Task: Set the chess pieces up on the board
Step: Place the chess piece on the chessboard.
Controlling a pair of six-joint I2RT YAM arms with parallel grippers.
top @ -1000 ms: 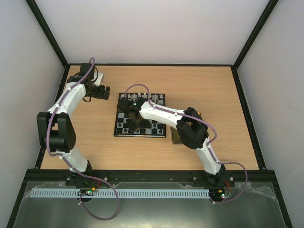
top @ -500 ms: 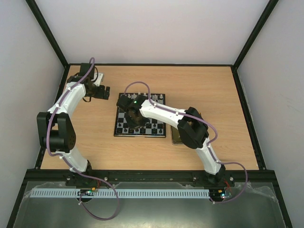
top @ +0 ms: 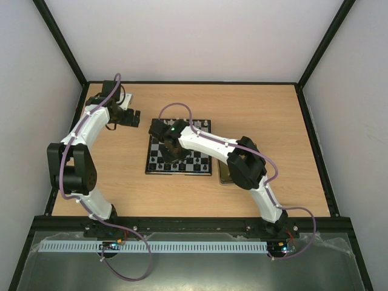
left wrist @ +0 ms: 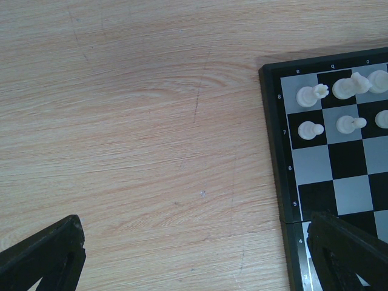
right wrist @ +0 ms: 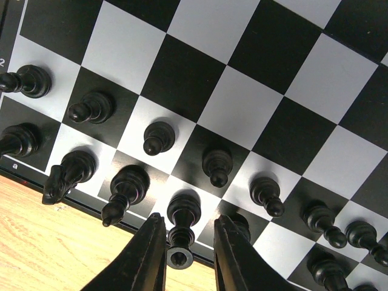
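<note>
**Right gripper low over the black back row, left gripper idle beside the board**

At the far left of the pale wooden table (top: 254, 109) I see the left gripper (top: 134, 118) hovering just off the far left corner of the board. Its two dark fingers (left wrist: 45, 257) are spread wide with nothing but bare wood between them.

To the right, near the table's middle, lies the small square chessboard of black and silvery-grey checks with a thin black rim (top: 200, 165). The tiny white chessmen (left wrist: 312, 96) stand in two rows along its far end. The tiny black chessmen (right wrist: 159, 138) stand in two rows along its near end, all upright as far as I can tell.

The right arm reaches in from the right, across the board. The right gripper (right wrist: 188, 254) points down at the near edge, its fingers narrow. They flank one tall black piece with a ringed top (right wrist: 182, 233), which stands on a back-row square. I see a sliver of gap at the right finger; at the left finger I cannot tell whether it touches
</note>
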